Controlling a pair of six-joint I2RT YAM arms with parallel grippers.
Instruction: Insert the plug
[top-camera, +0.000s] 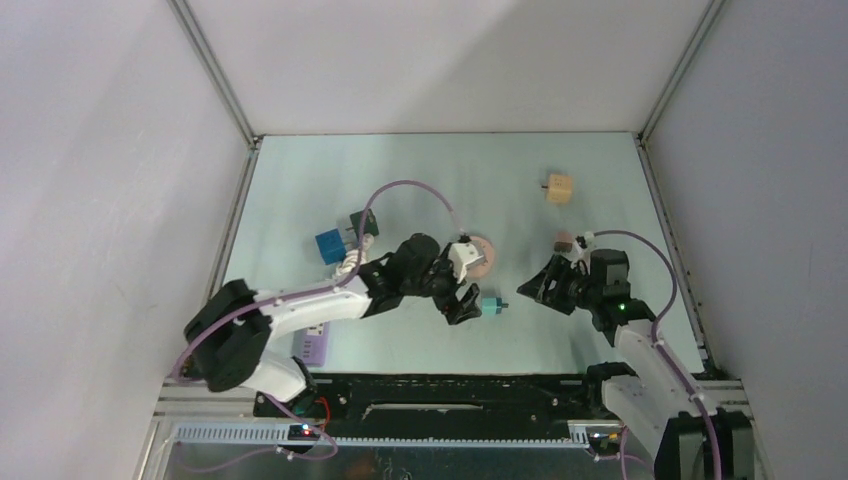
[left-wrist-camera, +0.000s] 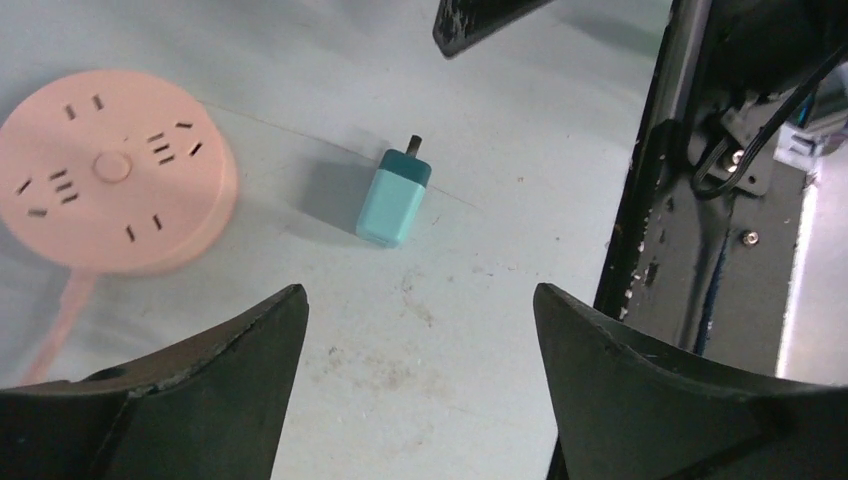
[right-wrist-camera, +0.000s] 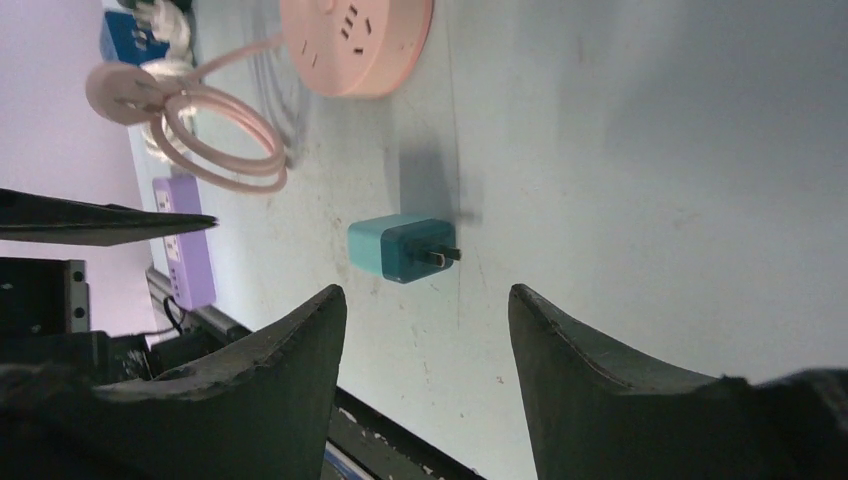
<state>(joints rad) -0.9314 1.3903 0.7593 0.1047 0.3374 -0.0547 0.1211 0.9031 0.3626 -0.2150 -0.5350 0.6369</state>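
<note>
**A:** How do the jaws stand?

**B:** Both pairs gape, and nothing is gripped. The left jaws are spread wide and the right jaws are parted a little less. Each pair hangs low over the pale green surface (top-camera: 450, 180), facing the other.

**A:** Where is the plug?

**B:** The teal plug (left-wrist-camera: 394, 197) lies on its side on the surface between the two pairs, and neither touches it. Its prongs point away from the left jaws. It is near the round pink socket (left-wrist-camera: 110, 170) but apart from it. The socket's slots all show open.

**A:** What does one view give that another lacks?

**B:** The left wrist view looks onto the socket's face, with groups of slots around a centre button. A dark tip of the right jaws shows at its top edge. The right wrist view adds the pink cable (right-wrist-camera: 215, 140) lying in loops, a purple power strip (right-wrist-camera: 185, 255) by the near edge, and a blue box (right-wrist-camera: 125, 35) farther off. Only the top view shows a tan block (top-camera: 559, 188) at the far right and a small brown piece (top-camera: 563, 241) just beyond the right arm (top-camera: 640, 350).
</note>
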